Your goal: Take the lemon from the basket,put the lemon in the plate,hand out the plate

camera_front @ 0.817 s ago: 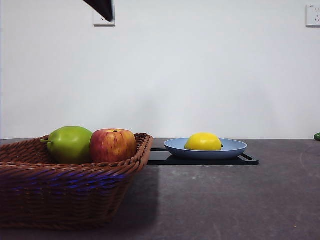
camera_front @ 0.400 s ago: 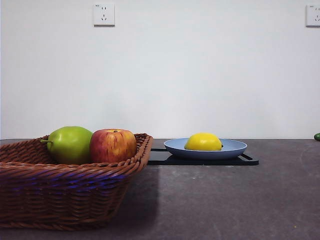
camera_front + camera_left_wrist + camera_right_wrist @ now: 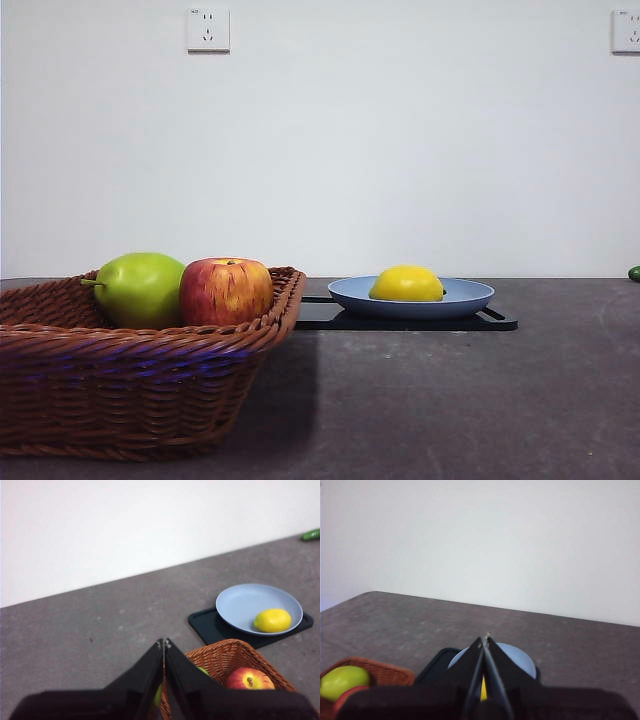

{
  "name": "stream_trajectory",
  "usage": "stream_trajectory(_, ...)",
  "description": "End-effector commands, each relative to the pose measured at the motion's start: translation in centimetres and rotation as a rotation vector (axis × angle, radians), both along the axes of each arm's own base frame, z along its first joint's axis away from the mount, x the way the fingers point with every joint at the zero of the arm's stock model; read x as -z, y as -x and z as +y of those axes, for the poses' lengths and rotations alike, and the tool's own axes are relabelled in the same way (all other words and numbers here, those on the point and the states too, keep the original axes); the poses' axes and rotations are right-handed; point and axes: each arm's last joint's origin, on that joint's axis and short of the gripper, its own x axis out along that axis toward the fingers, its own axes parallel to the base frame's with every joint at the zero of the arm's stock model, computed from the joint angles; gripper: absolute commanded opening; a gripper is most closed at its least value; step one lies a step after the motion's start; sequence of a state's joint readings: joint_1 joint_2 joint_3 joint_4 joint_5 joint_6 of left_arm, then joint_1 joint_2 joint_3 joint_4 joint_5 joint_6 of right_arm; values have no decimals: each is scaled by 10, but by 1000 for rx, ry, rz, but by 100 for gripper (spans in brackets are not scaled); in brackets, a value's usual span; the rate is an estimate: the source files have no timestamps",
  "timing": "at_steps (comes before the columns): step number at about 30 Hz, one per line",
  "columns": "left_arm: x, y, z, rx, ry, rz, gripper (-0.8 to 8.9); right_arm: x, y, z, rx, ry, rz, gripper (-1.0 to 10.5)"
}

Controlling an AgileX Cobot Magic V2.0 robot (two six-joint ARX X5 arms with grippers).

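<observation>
Showing lemon (image 3: 272,620) off-centre on plate (image 3: 245,605), only left wrist view

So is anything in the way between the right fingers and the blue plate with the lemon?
Nothing visible. The right gripper is shut, higher than the plate and well short of it, with only air between. The lemon sits in the plate, which rests on the black tray.

A plain white wall (image 3: 400,150) stands behind a dark grey table (image 3: 450,400) with a slightly speckled surface. Two white power sockets are on the wall, one (image 3: 208,29) at the upper left and another (image 3: 626,30) at the right edge, only partly visible. The light seems soft and even.
</observation>
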State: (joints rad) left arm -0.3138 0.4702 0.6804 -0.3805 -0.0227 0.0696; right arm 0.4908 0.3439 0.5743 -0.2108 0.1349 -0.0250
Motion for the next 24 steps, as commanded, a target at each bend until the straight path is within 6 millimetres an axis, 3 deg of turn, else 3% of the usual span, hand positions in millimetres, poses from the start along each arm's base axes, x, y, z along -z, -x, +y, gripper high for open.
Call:
stream_trajectory(1,-5,9,3,-3,34,-50,6,3,7,-3,-5,-73,-21,4)
stream_trajectory(24,-3,16,5,-9,24,-41,10,2,9,-7,70,-87,-29,4)
